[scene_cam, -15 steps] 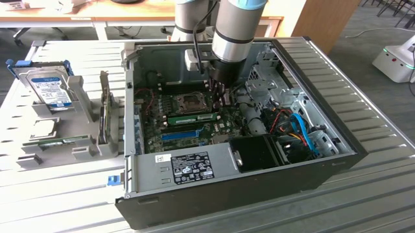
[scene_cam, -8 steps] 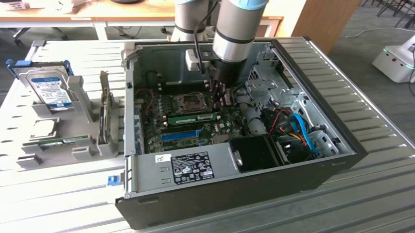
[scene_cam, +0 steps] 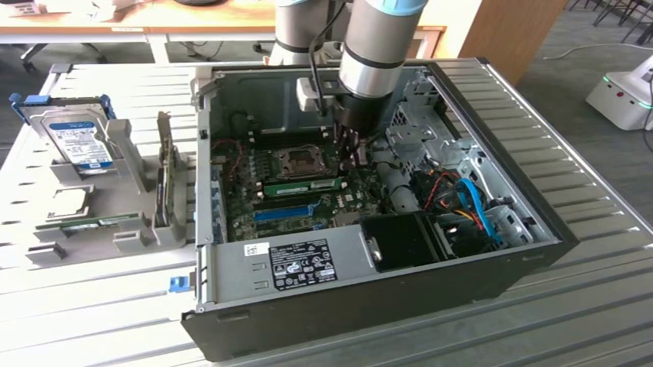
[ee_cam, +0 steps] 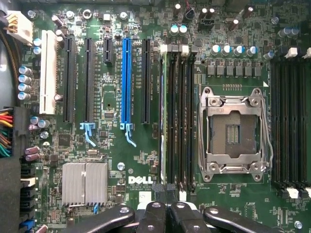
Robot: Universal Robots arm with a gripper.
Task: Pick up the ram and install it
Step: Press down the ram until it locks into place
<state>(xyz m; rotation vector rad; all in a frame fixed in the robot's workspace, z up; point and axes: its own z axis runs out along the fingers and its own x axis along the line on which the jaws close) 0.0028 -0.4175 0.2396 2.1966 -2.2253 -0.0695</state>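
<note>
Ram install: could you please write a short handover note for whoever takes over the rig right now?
Gripper: shut, nothing visible in it, poised over the end of the memory slots beside the CPU socket.
Ram: one green stick stands in a slot inside the PC case. The second ram stick lies in the grey holder outside the case.
Done: the ram is picked up and placed in its slot.
Left: I cannot tell whether it is fully seated or latched.
</note>
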